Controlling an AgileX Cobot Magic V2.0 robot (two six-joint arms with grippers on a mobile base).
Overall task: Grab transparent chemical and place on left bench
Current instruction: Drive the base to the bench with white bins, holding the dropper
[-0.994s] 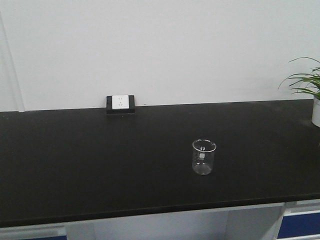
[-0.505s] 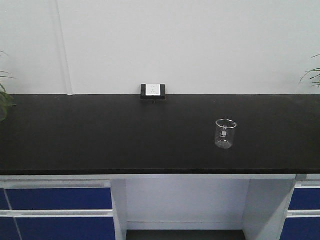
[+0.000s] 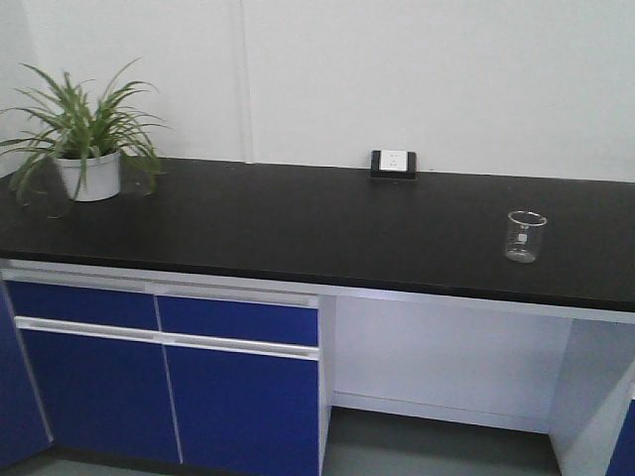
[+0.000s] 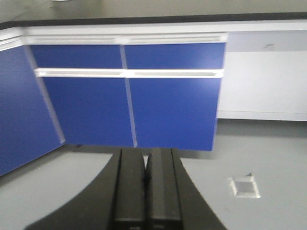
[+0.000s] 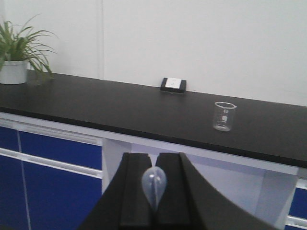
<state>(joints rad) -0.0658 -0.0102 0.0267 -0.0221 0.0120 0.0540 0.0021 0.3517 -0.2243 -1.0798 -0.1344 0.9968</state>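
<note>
In the right wrist view my right gripper (image 5: 154, 160) is shut on the transparent chemical (image 5: 153, 184), a clear dropper whose rounded pale-bluish bulb bulges up between the black fingers; its thin stem is hidden between them. The gripper is held off the black bench (image 5: 120, 112), short of its front edge. In the left wrist view my left gripper (image 4: 146, 158) is shut and empty, pointing level over the grey floor toward the blue cabinets (image 4: 129, 100). Neither gripper shows in the front view.
A black bench (image 3: 298, 223) runs along the white wall. On it stand a glass beaker (image 3: 525, 236) at the right, a potted plant (image 3: 84, 149) at the far left and a socket box (image 3: 393, 164) at the back. Blue cabinet doors (image 3: 169, 392) lie under its left half, an open knee space under the right.
The front view has swung left and drawn back from the bench: the beaker and socket slid right and shrank, and the left plant and blue cabinets came into sight.
</note>
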